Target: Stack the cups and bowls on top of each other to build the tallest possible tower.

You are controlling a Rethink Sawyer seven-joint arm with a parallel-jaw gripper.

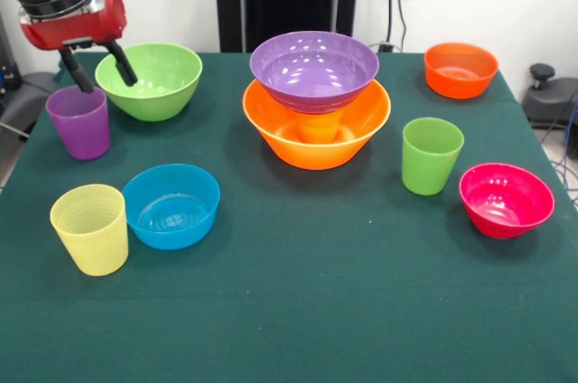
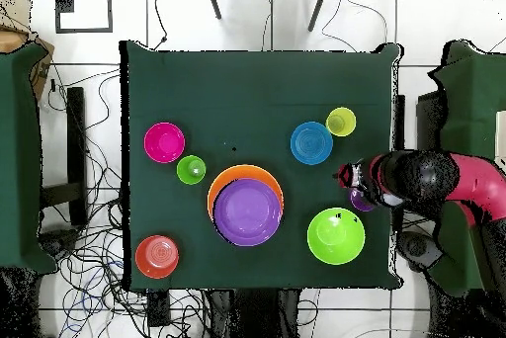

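End effector (image 1: 99,71) stands open above the table beside the purple cup (image 1: 79,121), two dark fingers spread, one finger tip at the cup's rim, nothing gripped. Contact with the rim cannot be confirmed.

Beside it sits the light green bowl (image 1: 150,79). Below and toward the camera from it, in the front view, lie the pale yellow cup (image 1: 89,228) and the blue bowl (image 1: 172,205), touching or nearly so. Well apart from it is the tower (image 1: 316,98): purple bowl (image 1: 314,70) resting on an upturned orange cup (image 1: 320,126) inside the large orange-yellow bowl (image 1: 316,135). Furthest off are the green cup (image 1: 431,155), pink-red bowl (image 1: 506,200) and orange-red bowl (image 1: 461,69).

Judgement: purple cup is likely light, stiff, thin-walled and glossy, hence slippery and easily tipped. Best hold appears to be across the rim wall, one finger inside and one outside, with moderate squeeze
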